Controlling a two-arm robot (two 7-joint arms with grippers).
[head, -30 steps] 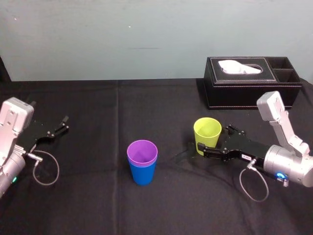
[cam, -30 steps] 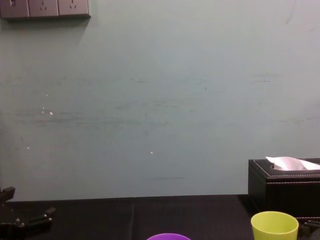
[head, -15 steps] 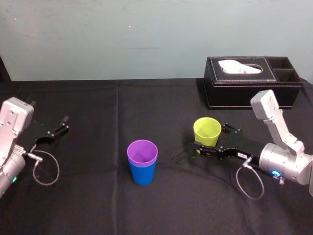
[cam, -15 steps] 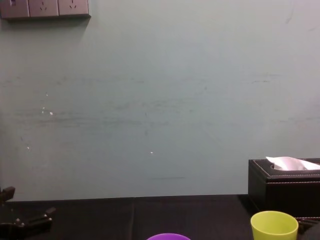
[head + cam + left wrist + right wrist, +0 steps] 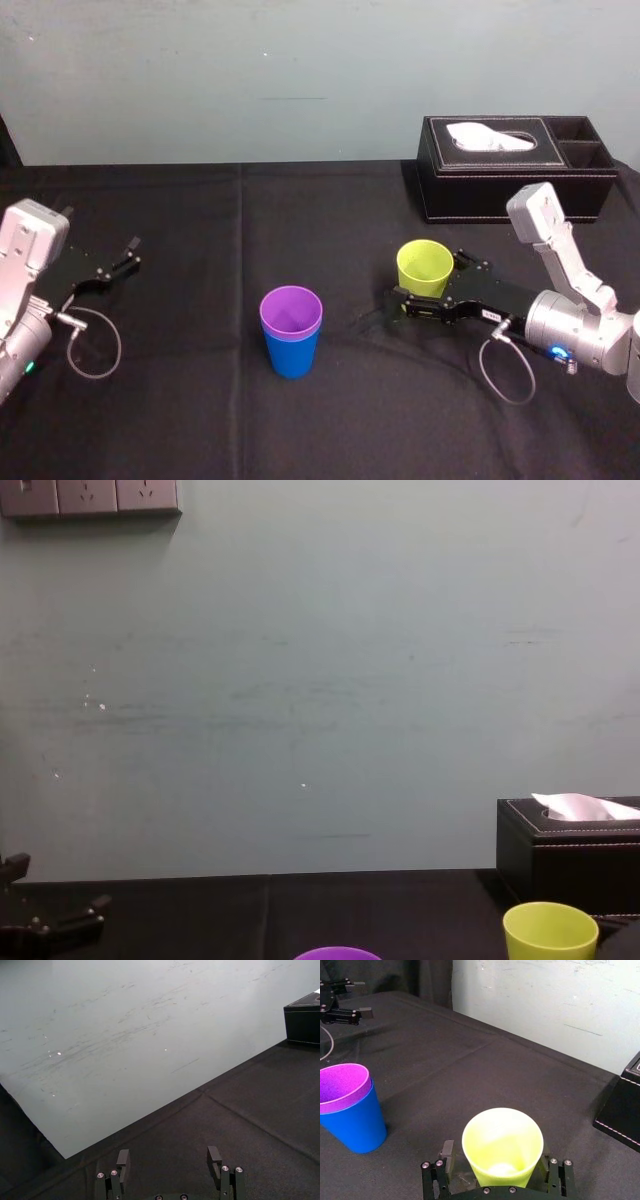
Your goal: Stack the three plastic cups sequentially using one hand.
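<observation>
Fingers [image 5: 447, 1151] of the right gripper [image 5: 418, 288] are standing apart on either side of the lime cup [image 5: 424, 268], one on each flank of its lower wall. In the right wrist view a narrow gap is showing between the nearer finger and the cup's side, while the other finger is lying partly hidden behind the cup. The lime cup is sitting upright on the black-clothed desk [image 5: 200, 400], mouth up, right of centre and in front of the black tissue box [image 5: 515, 170], which is resting at the desk's far right with a white tissue poking from its slot.

The right arm is reaching in from the right edge of the head view, its black wrist lying low over the cloth and a thin cable [image 5: 510, 375] looping beneath it.

Near the middle of the desk, well apart from the lime cup and to its left, the purple cup [image 5: 291, 310] is sitting nested inside the blue cup [image 5: 292, 352], only its rim and inner wall showing above the blue one. Both are standing upright.

The left gripper [image 5: 130, 253] is lying parked at the desk's far left, its fingers [image 5: 123, 1159] spread wide with nothing between them. Behind the desk a pale green wall [image 5: 320, 680] is closing off the scene.
</observation>
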